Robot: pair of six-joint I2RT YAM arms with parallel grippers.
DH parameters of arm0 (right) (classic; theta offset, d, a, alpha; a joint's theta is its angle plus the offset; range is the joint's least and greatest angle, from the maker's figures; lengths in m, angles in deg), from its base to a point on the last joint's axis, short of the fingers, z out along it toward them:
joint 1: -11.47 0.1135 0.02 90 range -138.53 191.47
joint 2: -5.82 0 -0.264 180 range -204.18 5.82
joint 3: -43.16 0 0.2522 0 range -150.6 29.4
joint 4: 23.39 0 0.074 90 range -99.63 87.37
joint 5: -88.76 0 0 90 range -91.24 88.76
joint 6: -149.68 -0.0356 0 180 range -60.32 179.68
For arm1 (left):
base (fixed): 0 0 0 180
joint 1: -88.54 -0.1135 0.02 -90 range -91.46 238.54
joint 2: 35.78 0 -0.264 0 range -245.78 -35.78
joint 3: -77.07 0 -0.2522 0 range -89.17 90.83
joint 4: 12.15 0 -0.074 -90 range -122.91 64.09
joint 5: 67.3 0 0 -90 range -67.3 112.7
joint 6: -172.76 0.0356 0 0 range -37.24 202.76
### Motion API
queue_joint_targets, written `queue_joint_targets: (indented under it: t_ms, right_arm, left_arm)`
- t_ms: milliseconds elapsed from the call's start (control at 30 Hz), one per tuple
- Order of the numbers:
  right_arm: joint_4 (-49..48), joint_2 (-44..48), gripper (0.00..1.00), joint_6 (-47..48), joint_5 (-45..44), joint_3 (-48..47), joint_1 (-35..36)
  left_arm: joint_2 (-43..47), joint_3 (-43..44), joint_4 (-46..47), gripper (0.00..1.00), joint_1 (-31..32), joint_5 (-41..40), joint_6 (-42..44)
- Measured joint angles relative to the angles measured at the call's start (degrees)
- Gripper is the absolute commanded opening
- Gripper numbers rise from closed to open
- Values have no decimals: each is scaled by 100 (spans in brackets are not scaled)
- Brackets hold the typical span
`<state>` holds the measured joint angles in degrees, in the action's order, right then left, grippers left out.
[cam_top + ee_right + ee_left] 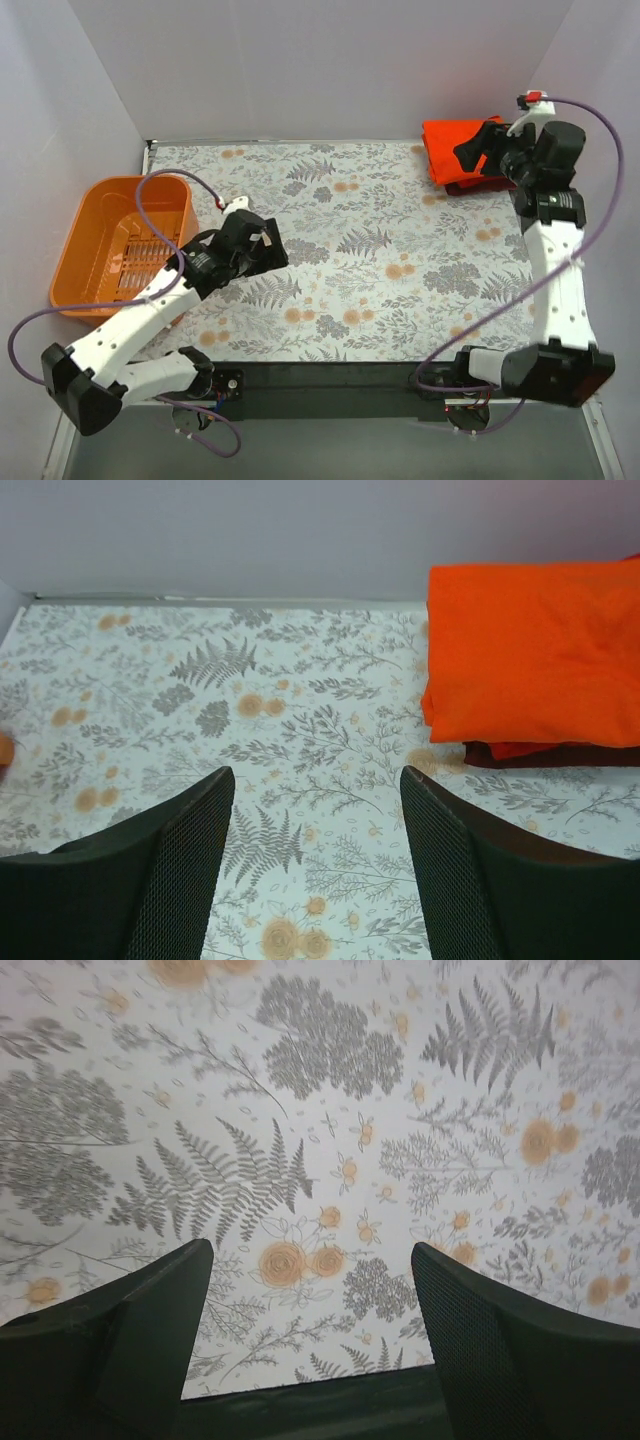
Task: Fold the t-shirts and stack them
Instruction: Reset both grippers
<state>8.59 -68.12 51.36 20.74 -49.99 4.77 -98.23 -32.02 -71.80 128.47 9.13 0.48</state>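
at the far right corner of the table [360, 290], two folded shirts in one stack: orange shirt [535, 650] on top, red shirt [580, 757] beneath, seen only as a dark strip along the near edge. one basket [72, 268] at the left edge, well apart. two grippers: left gripper [312, 1255] well above the table near the basket, jaws wide, holding nothing; right gripper [317, 775] near the stack, jaws apart, holding nothing. walled on three sides, open table between the arms. stack roughly squared to the table edges, folded side toward the middle; long axis hard to tell, partly hidden by the right arm.
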Motion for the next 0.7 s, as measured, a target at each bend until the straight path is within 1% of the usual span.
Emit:
queue_joint_targets:
  t_ms: [33, 67, 133, 167, 233, 300, 400, 500, 600, 700]
  right_arm:
    - [48, 374, 82, -61, -24, 87, -7]
    - [101, 732, 89, -107, -79, 173, -9]
    - [186, 1449, 96, -179, -212, 411, -9]
    - [273, 1788, 98, -188, -323, 522, -9]
    - [485, 2409, 98, -155, -651, 693, 74]
    - [704, 2953, 98, -81, -1156, 835, 332]
    - [870, 3759, 98, 52, -1788, 1156, 813]
    - [986, 4579, 98, 166, -2435, 1574, 1091]
    - [1040, 5156, 98, 282, -2949, 1867, 1202]
    - [1016, 5473, 98, 417, -3237, 2072, 1276]
  left_arm:
    - [118, 111, -109, 80, 0, -227, 7]
    - [254, 229, -205, 81, 0, -455, 11]
    - [520, 490, -398, 81, 0, -872, 9]
    - [660, 610, -452, 81, 0, -1071, 4]
    - [966, 774, -520, 82, 0, -1414, -2]
    - [1322, 839, -562, 82, 0, -1687, -9]
    - [1823, 824, -645, 82, 0, -1963, -24]
    - [2251, 684, -686, 82, 0, -2151, -72]
    - [2450, 503, -780, 82, 0, -2264, -177]
    - [2483, 293, -846, 82, 0, -2310, -289]
